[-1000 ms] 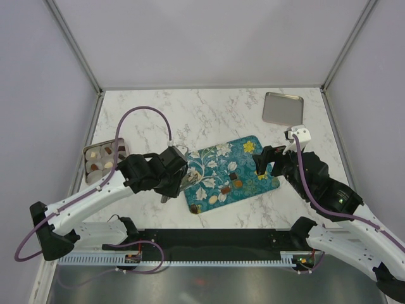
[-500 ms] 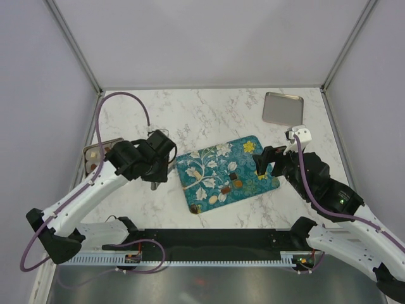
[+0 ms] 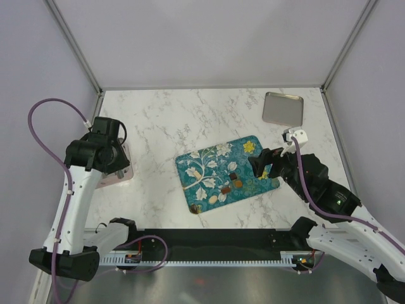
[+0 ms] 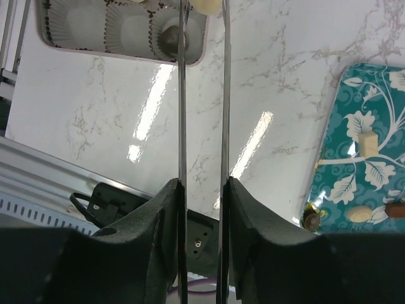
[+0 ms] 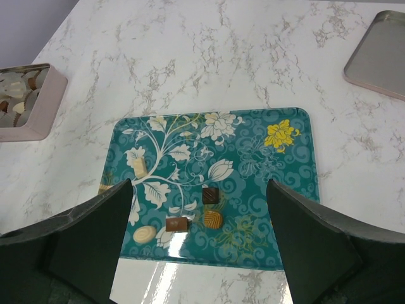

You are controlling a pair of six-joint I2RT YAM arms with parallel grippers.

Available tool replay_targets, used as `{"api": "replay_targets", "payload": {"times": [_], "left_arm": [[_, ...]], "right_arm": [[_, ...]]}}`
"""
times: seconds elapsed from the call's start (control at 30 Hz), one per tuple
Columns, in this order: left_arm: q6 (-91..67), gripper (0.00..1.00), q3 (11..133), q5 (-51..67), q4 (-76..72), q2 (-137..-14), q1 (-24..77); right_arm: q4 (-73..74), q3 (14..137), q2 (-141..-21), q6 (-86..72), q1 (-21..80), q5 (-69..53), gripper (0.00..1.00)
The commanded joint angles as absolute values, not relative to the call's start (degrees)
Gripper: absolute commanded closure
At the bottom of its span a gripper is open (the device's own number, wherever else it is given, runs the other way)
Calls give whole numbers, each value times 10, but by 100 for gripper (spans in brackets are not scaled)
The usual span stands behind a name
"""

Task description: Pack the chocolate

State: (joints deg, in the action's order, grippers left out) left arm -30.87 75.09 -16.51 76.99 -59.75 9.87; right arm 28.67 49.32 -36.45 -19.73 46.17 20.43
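Several chocolates lie on the teal flowered tray (image 3: 250, 166): a dark square (image 5: 211, 194), a caramel-orange one (image 5: 213, 218), a brown bar (image 5: 177, 223), a cream oval (image 5: 145, 234) and a white block (image 5: 140, 168). My left gripper (image 4: 202, 7) is shut on a cream-white chocolate (image 4: 205, 5) and holds it over the pink box (image 4: 196, 60) of paper cups. A dark round chocolate (image 4: 169, 39) sits in one cup. In the top view the left gripper (image 3: 116, 166) covers most of the box (image 3: 124, 176). My right gripper (image 5: 197, 183) is open and empty above the tray, near its right end (image 3: 264, 161).
A flat metal lid (image 3: 283, 107) lies at the table's far right, also in the right wrist view (image 5: 380, 54). The pink box (image 5: 28, 104) sits at the table's left edge. White marble table (image 3: 190, 120) lies between box and tray. Another dark chocolate (image 4: 311, 221) sits at the tray's near-left corner.
My left arm has swung left from the tray's left end to over the pink box, carrying the cream-white chocolate. The right arm has hardly moved.
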Motion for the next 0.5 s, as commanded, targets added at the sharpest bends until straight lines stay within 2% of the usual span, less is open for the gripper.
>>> {"api": "replay_targets", "payload": {"times": [0.0, 0.47], "left_arm": [[-282, 59, 752, -179, 818, -596, 70], [-285, 57, 720, -193, 811, -592, -27]], "right_arm": [[250, 489, -365, -202, 463, 183, 5], [243, 475, -342, -205, 469, 170, 5]]}}
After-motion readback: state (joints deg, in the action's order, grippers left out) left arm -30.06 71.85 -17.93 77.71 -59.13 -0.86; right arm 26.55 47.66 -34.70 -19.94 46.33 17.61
